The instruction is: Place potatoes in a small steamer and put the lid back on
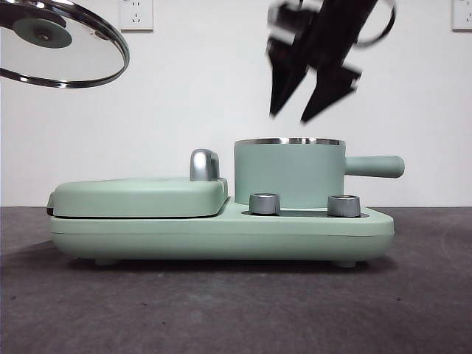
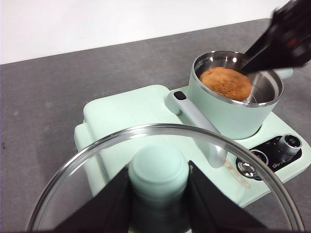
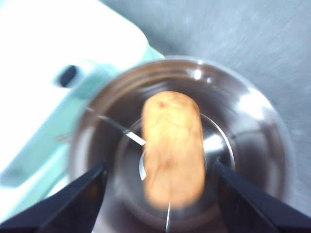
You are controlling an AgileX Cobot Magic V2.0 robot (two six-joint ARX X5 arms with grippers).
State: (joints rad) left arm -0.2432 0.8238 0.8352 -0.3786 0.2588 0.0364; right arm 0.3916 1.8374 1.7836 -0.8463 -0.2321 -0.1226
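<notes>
Potato [image 2: 226, 83] sits in the steamer [image 1: 289, 173], right below my right claw [image 1: 300, 116], jaws spread and empty. Left claw [image 2: 158, 191] pinches the lid [image 2: 160, 145] knob, held off to the side so the pot mouth is clear.

flat green grill plate [image 1: 140, 198] closed, sitting on the left half of a mint-green cooker base [image 1: 221, 237]. long steel handle running front to back over the plate's right end. two steel dials [image 1: 265, 203] [image 1: 344, 205] side by side on the base front. dark grey table [image 1: 221, 310] beneath. white wall [image 1: 199, 88] behind, with white sockets [image 1: 136, 13] near the top.
</notes>
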